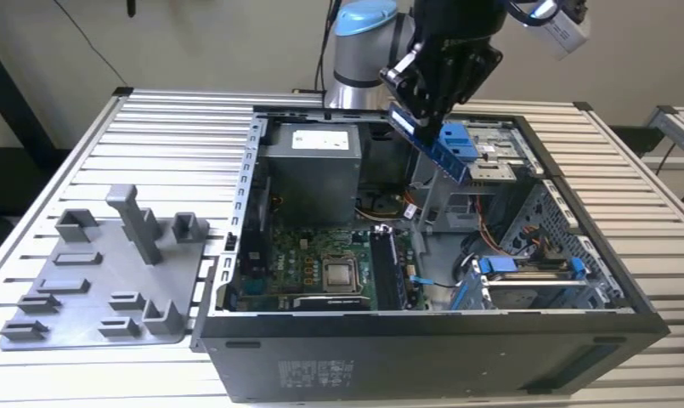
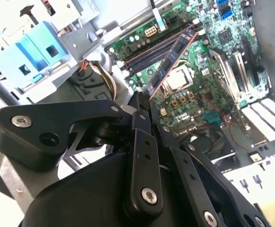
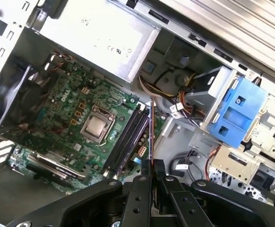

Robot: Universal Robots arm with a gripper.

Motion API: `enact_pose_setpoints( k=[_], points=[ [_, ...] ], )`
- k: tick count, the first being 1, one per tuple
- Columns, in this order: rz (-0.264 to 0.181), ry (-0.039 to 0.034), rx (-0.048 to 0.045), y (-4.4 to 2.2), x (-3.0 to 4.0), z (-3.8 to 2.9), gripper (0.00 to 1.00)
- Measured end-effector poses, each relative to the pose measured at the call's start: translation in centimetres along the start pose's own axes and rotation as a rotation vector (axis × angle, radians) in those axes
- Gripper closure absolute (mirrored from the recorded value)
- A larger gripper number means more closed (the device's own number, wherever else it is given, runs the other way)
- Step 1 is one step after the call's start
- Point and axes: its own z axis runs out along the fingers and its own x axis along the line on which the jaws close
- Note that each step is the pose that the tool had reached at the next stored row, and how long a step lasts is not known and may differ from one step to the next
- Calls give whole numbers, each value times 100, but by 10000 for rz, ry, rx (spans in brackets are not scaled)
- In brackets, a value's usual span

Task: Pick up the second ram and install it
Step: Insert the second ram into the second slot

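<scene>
Here we go: the gripper (image 1: pixel 423 110) is clamped on the second ram (image 1: pixel 442 153), edge down over the open case (image 1: pixel 409 357), at one o'clock from the motherboard slots (image 1: pixel 385 268) in the exterior view, presumably to line it up.

An open computer case (image 1: pixel 432 361) lies on the slatted metal surface (image 1: pixel 149 119) — its green motherboard (image 1: pixel 302 263) faces up, with the square processor socket (image 1: pixel 342 274) near the middle. A grey power supply (image 1: pixel 313 170) sits at the far end, with blue drive brackets (image 1: pixel 464 140) near it (toward the exterior view's right). Just outside the case, at the exterior view's left, rests a grey fixture tray (image 1: pixel 87 285) with upright posts.
</scene>
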Motion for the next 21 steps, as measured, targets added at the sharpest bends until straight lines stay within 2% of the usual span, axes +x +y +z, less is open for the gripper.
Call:
enact_pose_setpoints(
  k=[21],
  points=[
    [3169, 28, 89, 0, 0, 8, 86]
  ],
)
